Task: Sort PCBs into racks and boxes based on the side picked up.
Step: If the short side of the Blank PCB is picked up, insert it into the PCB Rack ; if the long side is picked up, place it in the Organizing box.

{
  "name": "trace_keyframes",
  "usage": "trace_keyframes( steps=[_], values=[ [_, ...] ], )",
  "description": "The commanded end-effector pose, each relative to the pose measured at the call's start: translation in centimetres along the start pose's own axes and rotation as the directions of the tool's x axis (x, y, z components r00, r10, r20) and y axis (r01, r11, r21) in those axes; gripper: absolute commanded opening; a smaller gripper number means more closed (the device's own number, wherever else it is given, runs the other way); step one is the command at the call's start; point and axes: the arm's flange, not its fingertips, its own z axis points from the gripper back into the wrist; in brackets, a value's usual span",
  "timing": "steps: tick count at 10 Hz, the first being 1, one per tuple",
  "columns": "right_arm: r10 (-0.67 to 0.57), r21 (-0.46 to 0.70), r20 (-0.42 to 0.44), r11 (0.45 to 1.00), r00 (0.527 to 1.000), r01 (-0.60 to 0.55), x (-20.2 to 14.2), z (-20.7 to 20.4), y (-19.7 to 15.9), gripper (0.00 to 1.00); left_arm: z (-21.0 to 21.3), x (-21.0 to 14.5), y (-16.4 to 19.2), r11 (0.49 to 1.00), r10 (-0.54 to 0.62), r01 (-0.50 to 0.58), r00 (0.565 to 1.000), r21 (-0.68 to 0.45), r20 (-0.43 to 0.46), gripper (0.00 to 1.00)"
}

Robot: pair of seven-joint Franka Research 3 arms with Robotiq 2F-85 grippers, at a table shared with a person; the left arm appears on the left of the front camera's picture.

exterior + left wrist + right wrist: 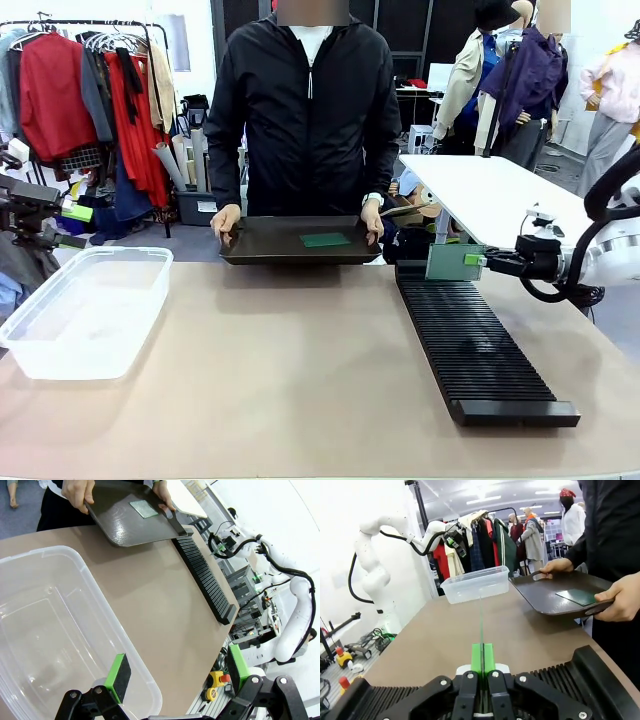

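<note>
My right gripper (484, 260) is shut on a green PCB (455, 262), holding it upright just above the far end of the black ribbed rack (480, 345). In the right wrist view that PCB (481, 625) shows edge-on between the green pads (476, 659), with the rack (570, 680) under them. A second PCB (325, 239) lies flat on a dark tray (270, 245) that the person holds by both ends at the far edge. The clear box (85, 310) stands at the left. My left gripper (177, 675) hangs open over the box.
The person's hands (226, 219) grip the tray's ends. Bare tan tabletop (300, 370) stretches between box and rack. A white table (490, 185) stands at the back right. Clothes racks fill the back left. The left arm's dark wrist (30, 205) sits at the left edge.
</note>
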Motion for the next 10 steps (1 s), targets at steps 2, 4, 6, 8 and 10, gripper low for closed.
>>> trace_keyframes(
  steps=[2,4,6,8,10],
  values=[
    [0.157,0.049,-0.034,0.987,0.987,-0.155,0.1,-0.3,-1.0,0.0,0.1,0.1,-0.2,1.0,0.003,-0.003,1.0,0.0,0.0,1.0],
    [0.206,0.042,-0.09,0.978,0.974,-0.203,-0.3,-0.4,-0.8,0.0,0.1,0.1,-0.2,1.0,0.003,-0.003,1.0,0.0,0.0,1.0],
    [0.214,0.041,-0.095,0.977,0.972,-0.211,-0.8,-0.4,-0.8,0.0,0.1,0.1,-0.2,1.0,0.003,-0.003,1.0,0.0,0.0,1.0],
    [0.194,0.018,-0.099,0.981,0.976,-0.194,-1.7,0.0,-0.9,0.0,0.1,0.1,-0.2,1.0,0.003,-0.003,1.0,0.0,0.0,1.0],
    [0.185,-0.006,-0.102,0.982,0.977,-0.186,-2.6,0.3,-0.8,0.0,0.1,0.1,-0.2,1.0,0.003,-0.003,1.0,0.0,0.0,1.0]
  ],
)
